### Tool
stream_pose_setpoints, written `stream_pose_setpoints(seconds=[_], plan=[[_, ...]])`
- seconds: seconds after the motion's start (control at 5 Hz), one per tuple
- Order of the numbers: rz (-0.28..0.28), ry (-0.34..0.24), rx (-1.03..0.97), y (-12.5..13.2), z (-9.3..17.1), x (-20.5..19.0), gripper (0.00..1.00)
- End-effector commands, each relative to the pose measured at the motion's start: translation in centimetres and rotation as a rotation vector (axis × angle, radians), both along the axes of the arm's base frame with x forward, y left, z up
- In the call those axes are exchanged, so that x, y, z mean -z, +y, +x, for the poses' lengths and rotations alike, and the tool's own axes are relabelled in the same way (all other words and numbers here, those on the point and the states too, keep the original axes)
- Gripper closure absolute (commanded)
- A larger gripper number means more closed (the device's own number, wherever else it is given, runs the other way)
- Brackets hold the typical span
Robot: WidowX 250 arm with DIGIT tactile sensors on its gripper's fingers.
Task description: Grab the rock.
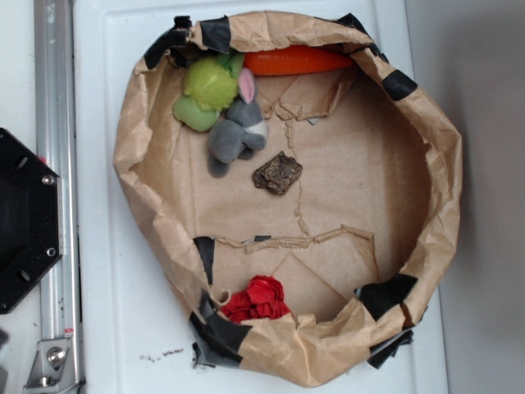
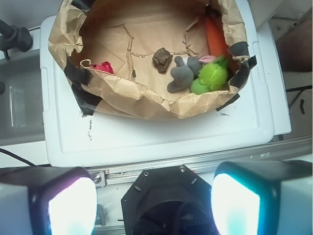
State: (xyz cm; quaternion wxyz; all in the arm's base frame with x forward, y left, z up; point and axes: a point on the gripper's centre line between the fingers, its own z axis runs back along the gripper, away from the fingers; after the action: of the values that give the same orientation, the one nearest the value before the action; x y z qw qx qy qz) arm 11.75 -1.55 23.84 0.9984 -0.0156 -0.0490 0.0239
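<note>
Gripper (image 2: 154, 198) open, rock (image 1: 278, 173) beside bunny (image 1: 236, 132), seemingly apart

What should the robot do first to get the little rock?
Probably move the tool forward over the paper wall until it is above the rock. The tool looks open and is far back from the bag, holding nothing. The rock lies alone on the bag floor, just beside the grey bunny, so it should aim carefully.

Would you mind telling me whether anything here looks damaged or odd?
The brown paper liner is torn along jagged lines near the rock and patched with black tape at its rim. Nothing has spilled.
</note>
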Motion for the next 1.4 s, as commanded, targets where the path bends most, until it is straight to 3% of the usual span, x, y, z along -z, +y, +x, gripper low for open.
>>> stream_pose_setpoints(seconds=[0.0,0.2,0.4,0.6,0.8,1.0,1.2], plan=[[0.000,0.000,0.000,0.0,0.0,0.0,0.00],[-0.075,-0.020,0.192,1.0,5.0,2.7,0.00],[-0.054,0.006,0.250,1.5,10.0,5.6,0.00],[0.018,0.019,0.294,2.5,14.9,9.9,0.00],[0.090,0.078,0.401,1.8,15.8,15.1,0.00],[0.115,0.137,0.436,1.3,15.0,20.2,0.00],[0.098,0.168,0.491,0.7,13.8,21.5,0.00]])
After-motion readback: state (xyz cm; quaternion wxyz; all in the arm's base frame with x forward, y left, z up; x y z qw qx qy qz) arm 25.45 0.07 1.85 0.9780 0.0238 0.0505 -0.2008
